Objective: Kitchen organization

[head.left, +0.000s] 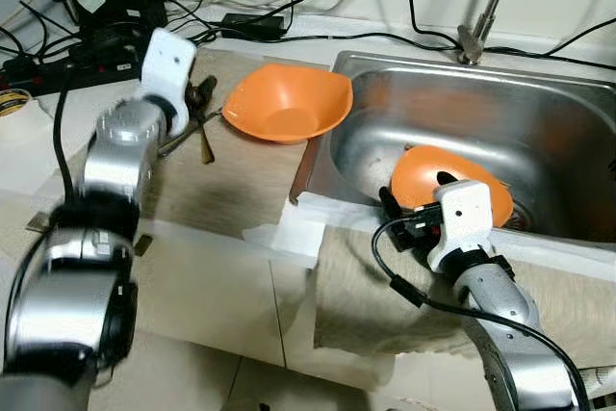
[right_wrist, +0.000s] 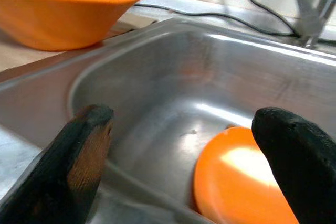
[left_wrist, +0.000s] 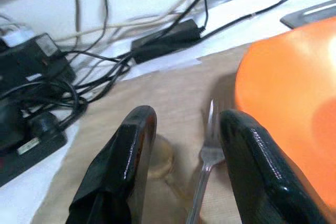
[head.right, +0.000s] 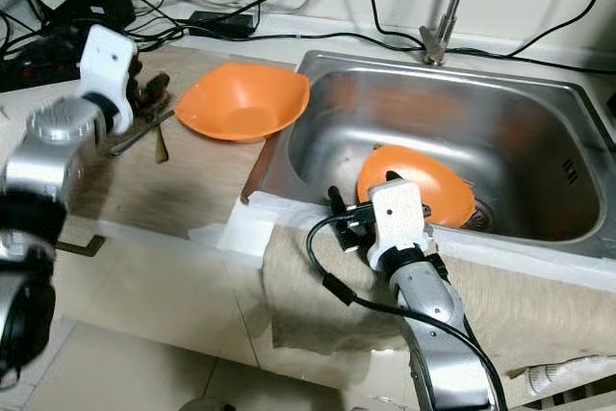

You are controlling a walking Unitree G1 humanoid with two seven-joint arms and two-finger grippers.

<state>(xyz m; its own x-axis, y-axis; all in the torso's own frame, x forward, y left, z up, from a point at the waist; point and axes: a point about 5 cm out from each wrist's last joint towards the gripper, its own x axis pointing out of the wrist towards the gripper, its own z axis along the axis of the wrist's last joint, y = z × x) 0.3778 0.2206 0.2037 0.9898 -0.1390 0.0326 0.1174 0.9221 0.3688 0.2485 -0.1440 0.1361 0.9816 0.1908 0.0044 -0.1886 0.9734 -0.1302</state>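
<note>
Fork lies between our left pincer's released fingers, handle running toward us; right pincer, also released, hovers at sink's near edge.

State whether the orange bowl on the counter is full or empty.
Empty: the orange bowl stands upright beside the sink, its bare inside visible.

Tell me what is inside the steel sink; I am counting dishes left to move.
One orange plastic bowl lies in the stainless steel sink, near the drain. The right gripper, open, and its wrist hide the bowl's near edge and the basin there.
</note>
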